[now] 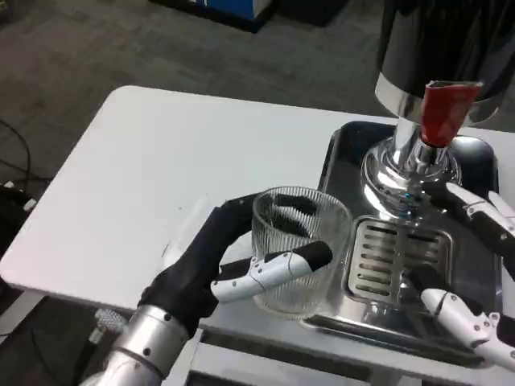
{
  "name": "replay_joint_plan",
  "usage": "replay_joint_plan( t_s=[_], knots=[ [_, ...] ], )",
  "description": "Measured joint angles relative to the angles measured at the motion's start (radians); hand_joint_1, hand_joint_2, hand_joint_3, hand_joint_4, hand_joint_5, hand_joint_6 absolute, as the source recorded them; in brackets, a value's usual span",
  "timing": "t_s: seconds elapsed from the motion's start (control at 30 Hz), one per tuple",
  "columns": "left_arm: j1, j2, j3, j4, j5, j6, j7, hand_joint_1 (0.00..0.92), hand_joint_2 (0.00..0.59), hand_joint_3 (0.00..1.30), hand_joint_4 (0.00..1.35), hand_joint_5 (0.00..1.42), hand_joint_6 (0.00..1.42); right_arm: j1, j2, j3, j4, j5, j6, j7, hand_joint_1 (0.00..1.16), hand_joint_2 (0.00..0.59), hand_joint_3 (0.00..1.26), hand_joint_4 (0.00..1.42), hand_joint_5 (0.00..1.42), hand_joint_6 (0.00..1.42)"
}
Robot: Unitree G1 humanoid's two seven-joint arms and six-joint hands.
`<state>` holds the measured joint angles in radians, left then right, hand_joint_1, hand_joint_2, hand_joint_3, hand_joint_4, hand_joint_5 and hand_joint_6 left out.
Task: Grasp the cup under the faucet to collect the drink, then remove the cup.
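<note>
A clear ribbed glass cup [299, 249] is gripped by my left hand [233, 261], black fingers behind it and a white thumb across its front. It is held upright in the air by the left edge of the drip tray [338, 161], left of the slotted grate [390, 259]. The dispenser's red faucet handle [444, 111] and chrome base [406, 173] stand behind and to the right of the cup. My right hand [475, 265] hovers over the tray's right side, fingers apart, holding nothing. The cup looks empty.
The black dispenser body [442, 40] fills the upper right. The white table [161, 177] stretches left of the tray, with its front edge close under the cup. Dark floor lies beyond the far edge.
</note>
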<state>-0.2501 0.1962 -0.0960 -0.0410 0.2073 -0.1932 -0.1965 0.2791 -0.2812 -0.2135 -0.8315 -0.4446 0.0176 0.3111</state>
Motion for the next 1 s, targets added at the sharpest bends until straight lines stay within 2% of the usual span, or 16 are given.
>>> replay_joint_plan(
  t_s=[0.5,1.0],
  knots=[
    [-0.077,-0.006,-0.036,0.076,0.115,-0.054,0.095,0.355,0.237,0.55,0.64,0.49,0.25,0.004,0.002,0.018,0.002,0.006,0.003,-0.019,0.36,0.387,0.13,0.16,0.05,0.01],
    [-0.131,-0.027,-0.081,0.202,0.201,-0.118,0.192,0.267,0.258,0.55,0.64,0.47,0.25,0.028,0.001,-0.017,0.011,0.047,0.003,-0.049,0.35,0.398,0.14,0.16,0.06,0.03]
  ],
)
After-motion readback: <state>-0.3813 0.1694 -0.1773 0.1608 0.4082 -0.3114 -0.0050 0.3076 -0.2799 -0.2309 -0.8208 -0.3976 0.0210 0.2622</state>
